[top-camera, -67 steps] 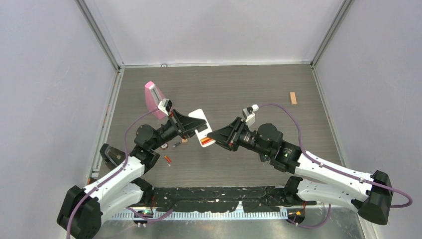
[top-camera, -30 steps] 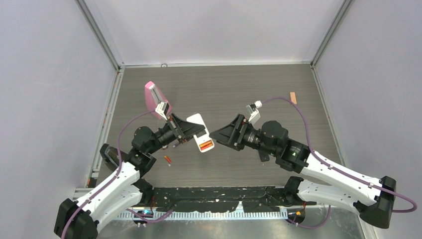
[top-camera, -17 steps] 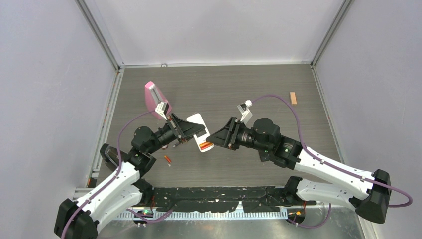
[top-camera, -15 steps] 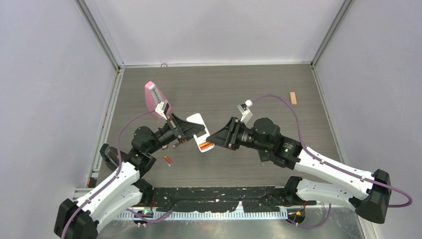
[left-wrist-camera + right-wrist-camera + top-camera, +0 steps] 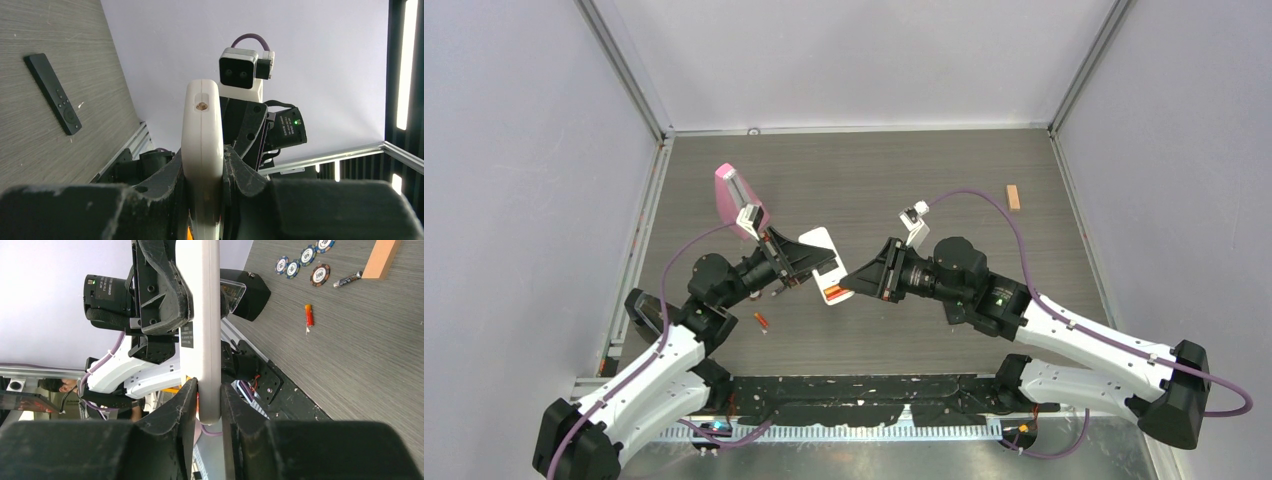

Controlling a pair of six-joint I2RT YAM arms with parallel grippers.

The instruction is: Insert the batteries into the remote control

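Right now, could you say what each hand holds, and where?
Both hold the white remote: left hand near its middle, right hand at its battery end.

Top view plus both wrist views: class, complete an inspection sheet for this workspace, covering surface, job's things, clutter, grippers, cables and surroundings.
Surface: grey wood-grain table.
Job's things: white remote held off the table, with orange batteries in its open bay; one loose battery on the table.
Clutter: wooden block, pink object, black remote, poker chips.
Grippers: left gripper shut on the white remote; right gripper closed on its end.
Cables: purple cable on each arm.
Surroundings: pale walls, metal frame.
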